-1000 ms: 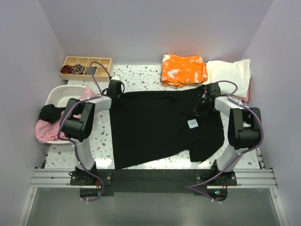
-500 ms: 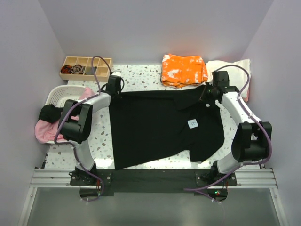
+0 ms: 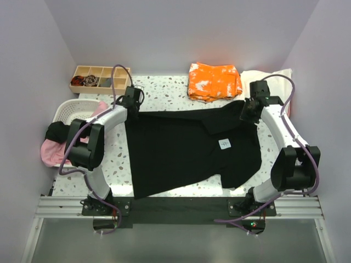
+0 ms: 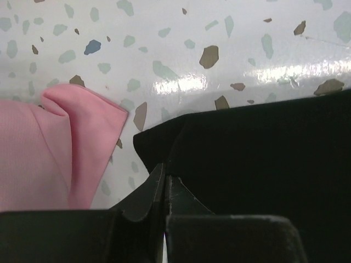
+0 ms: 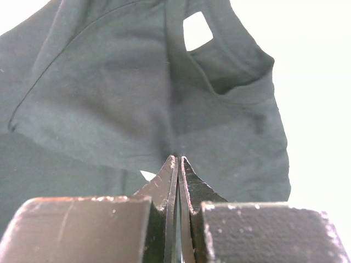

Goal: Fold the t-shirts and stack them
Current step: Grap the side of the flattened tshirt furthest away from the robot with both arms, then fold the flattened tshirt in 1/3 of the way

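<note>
The large black t-shirt lies spread across the table with its white label facing up. My left gripper is shut on the shirt's far left corner, and in the left wrist view my left gripper pinches the black cloth beside pink cloth. My right gripper is shut on the far right edge. In the right wrist view my right gripper holds the black cloth pulled into folds. The orange blotched t-shirt and the cream t-shirt lie folded at the far edge.
A white slotted basket at the left holds a pink t-shirt and a dark garment. A wooden compartment tray stands at the far left. Walls close in on three sides.
Both grippers have risen, still shut on the black t-shirt. The right arm has stretched out, and the shirt's far edge is now drawn straighter and wider.
</note>
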`<control>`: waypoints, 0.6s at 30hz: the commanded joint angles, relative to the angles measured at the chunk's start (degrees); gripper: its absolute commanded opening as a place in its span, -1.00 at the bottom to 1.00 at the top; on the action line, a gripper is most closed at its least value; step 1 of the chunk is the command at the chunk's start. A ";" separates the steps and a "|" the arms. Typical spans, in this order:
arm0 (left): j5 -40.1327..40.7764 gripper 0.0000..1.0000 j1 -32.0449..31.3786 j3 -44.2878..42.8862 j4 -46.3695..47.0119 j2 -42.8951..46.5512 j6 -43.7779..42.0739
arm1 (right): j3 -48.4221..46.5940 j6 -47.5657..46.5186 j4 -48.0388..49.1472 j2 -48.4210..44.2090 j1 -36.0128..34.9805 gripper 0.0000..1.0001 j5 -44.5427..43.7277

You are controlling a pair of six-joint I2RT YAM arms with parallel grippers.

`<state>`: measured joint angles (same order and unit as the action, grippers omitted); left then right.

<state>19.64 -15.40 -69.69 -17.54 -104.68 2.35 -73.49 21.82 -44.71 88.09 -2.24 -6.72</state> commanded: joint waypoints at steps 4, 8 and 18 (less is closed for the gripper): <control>-6.62 -1.00 -0.77 -1.86 -8.65 2.03 -4.37 | -3.15 -0.56 -5.38 -4.95 -0.04 -1.00 -8.22; -9.69 -1.00 -1.83 -0.53 -9.35 1.41 -3.76 | -0.60 -0.21 -6.62 -6.27 -0.04 -1.00 -9.36; -4.35 -0.74 -4.11 -1.15 -17.35 -1.94 -2.79 | 3.45 0.76 -5.39 -6.18 -0.04 -0.53 -9.44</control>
<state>12.34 -19.31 -70.06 -29.91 -106.85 -0.23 -69.65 22.09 -50.33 82.91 -2.24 -13.58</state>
